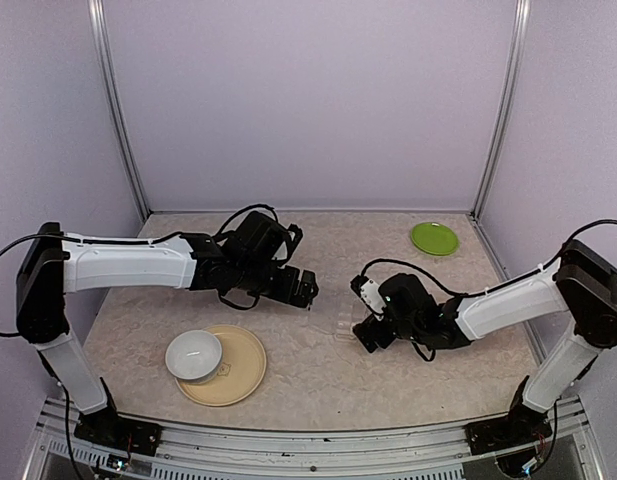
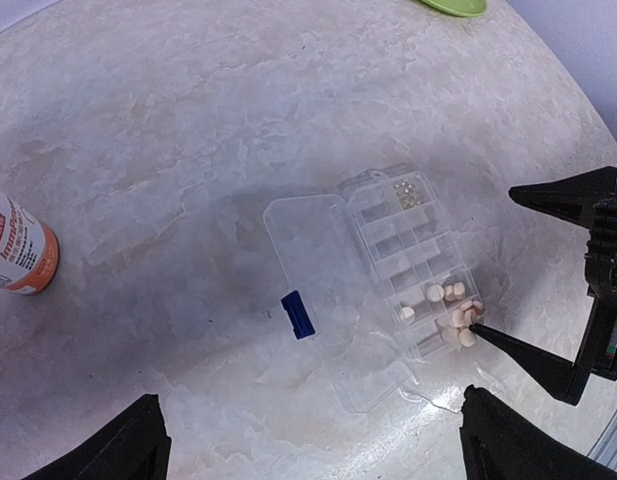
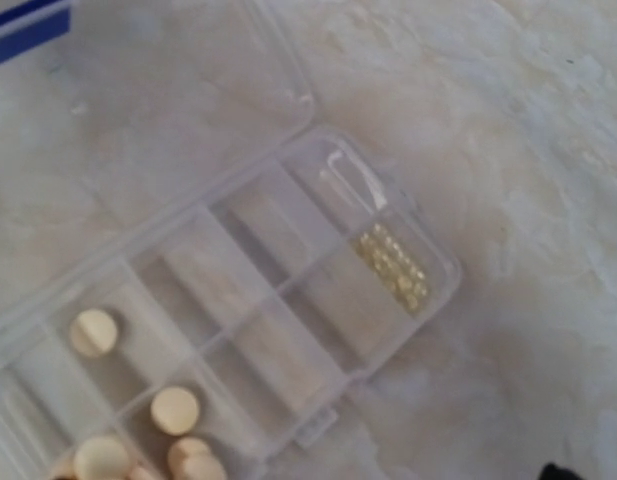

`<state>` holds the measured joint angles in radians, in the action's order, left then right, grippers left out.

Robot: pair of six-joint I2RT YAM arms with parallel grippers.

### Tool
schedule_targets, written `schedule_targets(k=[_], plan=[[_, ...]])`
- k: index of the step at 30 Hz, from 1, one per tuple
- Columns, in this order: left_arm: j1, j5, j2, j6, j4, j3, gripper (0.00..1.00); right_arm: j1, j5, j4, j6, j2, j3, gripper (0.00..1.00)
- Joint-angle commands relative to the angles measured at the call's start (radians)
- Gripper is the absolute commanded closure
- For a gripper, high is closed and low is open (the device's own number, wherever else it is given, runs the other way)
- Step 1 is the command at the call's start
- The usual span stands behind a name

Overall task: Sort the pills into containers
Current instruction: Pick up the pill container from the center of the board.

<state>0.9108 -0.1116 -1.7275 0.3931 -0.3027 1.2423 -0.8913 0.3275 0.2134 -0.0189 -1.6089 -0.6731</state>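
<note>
A clear pill box [image 2: 403, 250] lies on the table with its lid [image 2: 308, 245] flipped open and a blue latch [image 2: 298, 314] on the lid. Its compartments are the containers. Whitish round pills [image 2: 453, 310] sit in the compartments at one end of the box [image 3: 288, 300], shown close up as pills [image 3: 93, 332]. Tiny yellowish beads [image 3: 393, 265] fill part of the far-end compartment. My right gripper [image 2: 496, 262] is open over that pill end, one fingertip [image 2: 480, 328] touching the pills. My left gripper [image 2: 318, 450] hangs open above the table, apart from the box [image 1: 344, 326].
An orange-labelled bottle [image 2: 13, 250] stands left of the box. A tan plate [image 1: 243, 375] carrying a white bowl [image 1: 194, 355] sits at the front left. A green plate [image 1: 434, 238] lies at the back right. Walls close in on three sides.
</note>
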Motion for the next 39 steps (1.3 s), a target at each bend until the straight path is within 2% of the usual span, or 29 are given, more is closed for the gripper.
schedule_targets(k=[1, 17, 26, 31, 39], plan=[[0.007, 0.008, -0.016, 0.004, 0.018, -0.001, 0.01, 0.013, 0.037, -0.02, -0.006, -0.024, -0.03, 0.0], [0.01, 0.017, -0.017, 0.004, 0.016, 0.0, 0.01, 0.039, 0.097, -0.039, 0.022, -0.026, -0.074, 0.0], [0.027, 0.059, -0.005, -0.01, 0.019, 0.004, 0.01, 0.047, -0.012, -0.082, 0.026, 0.058, -0.059, 0.0], [0.032, 0.047, -0.013, 0.047, 0.016, -0.018, 0.01, 0.126, -0.113, -0.053, -0.035, 0.122, -0.028, 0.0], [0.053, 0.109, -0.027, 0.21, 0.149, -0.13, 0.01, 0.196, -0.113, -0.068, -0.065, 0.126, -0.054, 0.0]])
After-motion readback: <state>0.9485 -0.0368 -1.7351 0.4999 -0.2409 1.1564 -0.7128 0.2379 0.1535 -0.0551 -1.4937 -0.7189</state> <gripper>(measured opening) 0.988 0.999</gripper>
